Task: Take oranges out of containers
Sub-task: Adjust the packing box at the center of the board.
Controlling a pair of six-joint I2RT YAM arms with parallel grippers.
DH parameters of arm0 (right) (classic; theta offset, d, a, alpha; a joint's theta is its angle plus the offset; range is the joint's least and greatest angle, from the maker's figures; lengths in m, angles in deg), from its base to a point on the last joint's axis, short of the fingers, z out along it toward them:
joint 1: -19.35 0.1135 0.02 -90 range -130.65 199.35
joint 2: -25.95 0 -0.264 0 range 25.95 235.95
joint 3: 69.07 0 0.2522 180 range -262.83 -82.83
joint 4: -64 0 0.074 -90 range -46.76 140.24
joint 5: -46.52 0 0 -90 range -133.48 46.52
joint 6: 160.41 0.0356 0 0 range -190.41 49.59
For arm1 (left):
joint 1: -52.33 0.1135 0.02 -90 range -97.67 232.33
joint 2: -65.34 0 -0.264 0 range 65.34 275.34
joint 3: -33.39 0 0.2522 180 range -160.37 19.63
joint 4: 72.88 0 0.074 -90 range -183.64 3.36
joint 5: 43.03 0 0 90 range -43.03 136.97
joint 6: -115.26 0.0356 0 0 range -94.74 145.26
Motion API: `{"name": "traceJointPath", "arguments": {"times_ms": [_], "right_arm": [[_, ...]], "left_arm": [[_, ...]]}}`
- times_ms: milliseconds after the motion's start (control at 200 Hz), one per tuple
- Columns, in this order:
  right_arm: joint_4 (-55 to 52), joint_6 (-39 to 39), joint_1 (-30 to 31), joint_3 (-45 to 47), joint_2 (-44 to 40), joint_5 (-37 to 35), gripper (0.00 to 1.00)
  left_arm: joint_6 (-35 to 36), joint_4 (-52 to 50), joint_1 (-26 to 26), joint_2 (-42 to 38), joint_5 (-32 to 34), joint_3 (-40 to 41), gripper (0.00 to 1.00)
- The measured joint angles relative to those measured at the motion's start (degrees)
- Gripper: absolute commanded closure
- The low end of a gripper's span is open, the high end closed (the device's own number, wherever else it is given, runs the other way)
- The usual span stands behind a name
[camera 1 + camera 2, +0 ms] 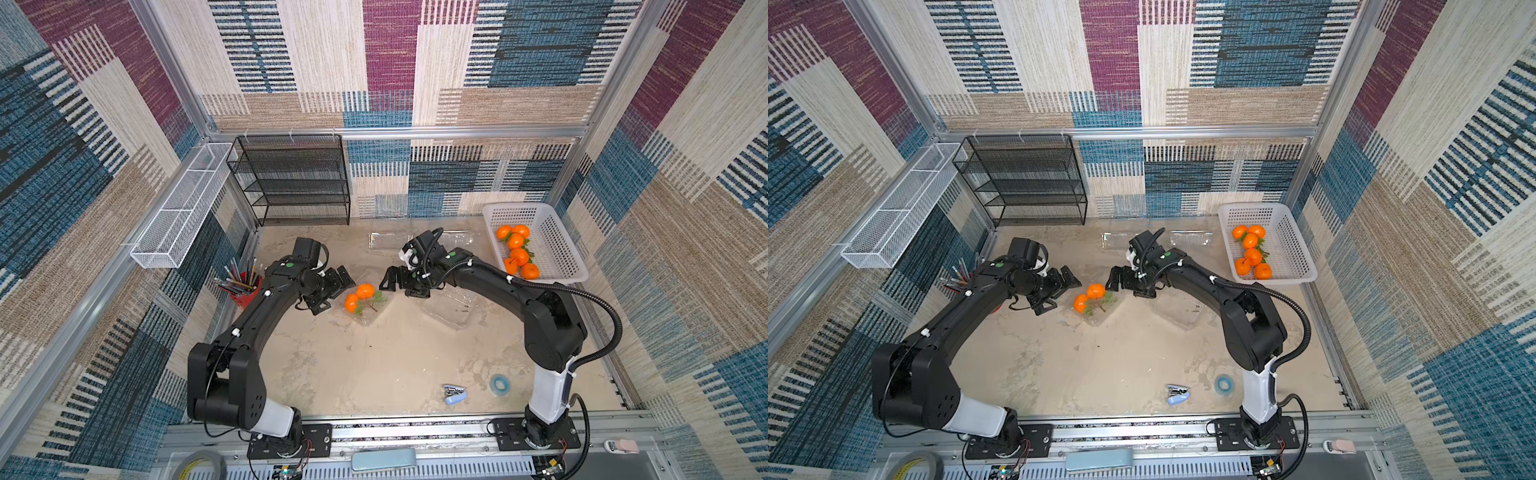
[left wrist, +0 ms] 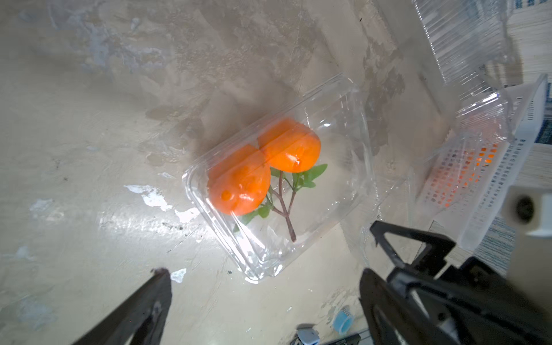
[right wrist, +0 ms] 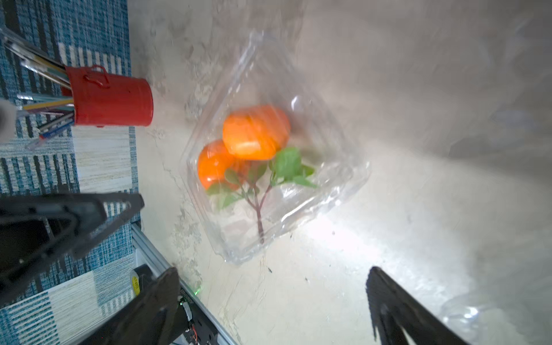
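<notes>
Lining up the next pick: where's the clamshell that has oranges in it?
In both top views the clamshell sits mid-table between the open left claw and the open right claw, with two oranges on a leafy stem inside.

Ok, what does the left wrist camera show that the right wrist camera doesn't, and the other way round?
Only the left wrist: the white basket, with orange colour showing through its holes, and a blue tape roll. Only the right wrist: the red pencil cup with pencils sticking out. Both: the clear clamshell holding two oranges on a leafy stem.
</notes>
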Motion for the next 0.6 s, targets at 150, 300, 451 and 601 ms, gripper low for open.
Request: {"name": "traceJointPath", "arguments": {"times_ms": [150, 300, 451, 601], "right_arm": [[5.97, 4.26, 2.29, 3.45, -0.59, 2.1, 0.02], [10.62, 7.74, 2.69, 5.38, 1.18, 2.8, 0.02], [11.87, 10.97, 2.95, 7.48, 1.7, 2.08, 0.02], [14.29, 12.87, 2.95, 5.88, 3.3, 1.27, 0.02]], "left_arm": [[3.45, -2.21, 0.0, 6.54, -0.35, -4.83, 0.01], [6.08, -2.45, 0.09, 11.8, -1.7, -7.89, 0.01], [8.48, -1.9, 0.63, 12.96, -2.01, -7.54, 0.01], [8.96, -0.57, 1.66, 12.0, -3.37, -4.87, 0.01]]}}
